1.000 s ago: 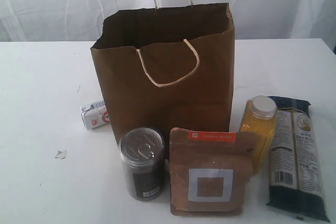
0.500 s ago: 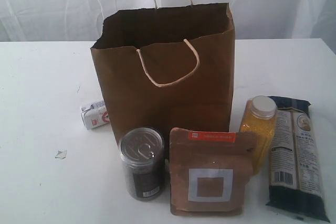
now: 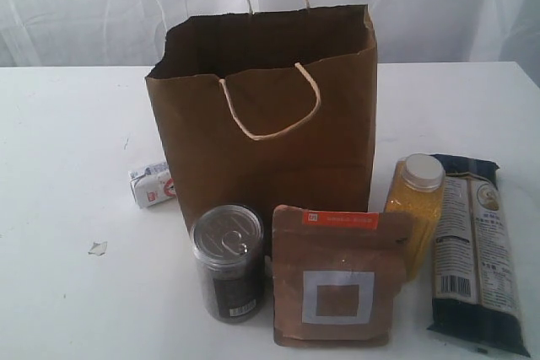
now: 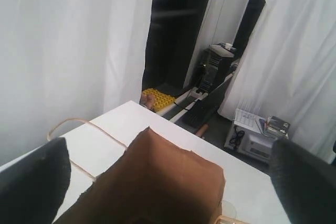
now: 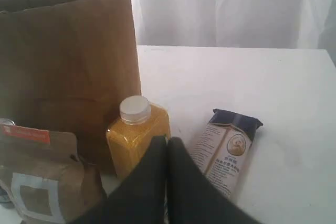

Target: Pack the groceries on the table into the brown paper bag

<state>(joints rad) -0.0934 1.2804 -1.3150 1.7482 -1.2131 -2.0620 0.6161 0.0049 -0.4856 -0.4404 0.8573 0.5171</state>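
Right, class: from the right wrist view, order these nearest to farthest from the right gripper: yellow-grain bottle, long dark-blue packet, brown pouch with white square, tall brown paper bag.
1. Yellow-grain bottle and long dark-blue packet: flanking the right gripper, too close to call.
2. Brown pouch with white square: to the bottle's left.
3. Tall brown paper bag: behind the bottle, farthest.

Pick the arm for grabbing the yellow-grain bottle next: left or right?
Right, likely. The right end effector, shut, points at the yellow-grain bottle and long dark-blue packet close ahead; it must open first. The left end effector hangs open above the brown paper bag.
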